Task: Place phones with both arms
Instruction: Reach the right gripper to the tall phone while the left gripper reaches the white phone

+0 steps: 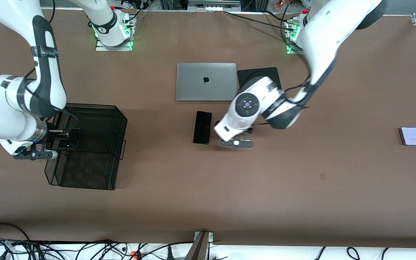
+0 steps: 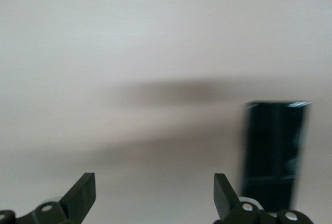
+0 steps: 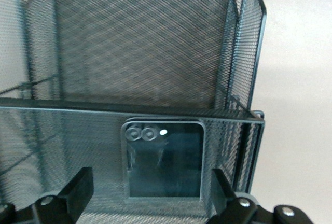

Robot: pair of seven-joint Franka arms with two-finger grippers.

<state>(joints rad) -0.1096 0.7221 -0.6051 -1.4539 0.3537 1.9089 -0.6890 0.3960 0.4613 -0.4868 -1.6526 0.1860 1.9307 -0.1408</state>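
Observation:
The long slim black slab phone (image 1: 202, 127) lies flat on the table, nearer the front camera than the laptop. My left gripper (image 1: 234, 139) hovers low just beside it, toward the left arm's end. In the left wrist view this gripper (image 2: 154, 180) is open over bare table, with the slab phone (image 2: 275, 154) off to one side. A small black flip phone (image 1: 69, 139) rests inside the black mesh basket (image 1: 117, 119). My right gripper (image 1: 63, 134) is above it, open (image 3: 151, 175) and apart from the flip phone (image 3: 163, 159). A pale lavender flip phone (image 1: 410, 136) lies near the left arm's end.
A shut silver laptop (image 1: 206, 81) lies at the table's middle, toward the robots' bases. Beside it is a black pad (image 1: 258, 74), partly covered by the left arm. The basket's mesh walls (image 3: 155, 53) rise below the right gripper.

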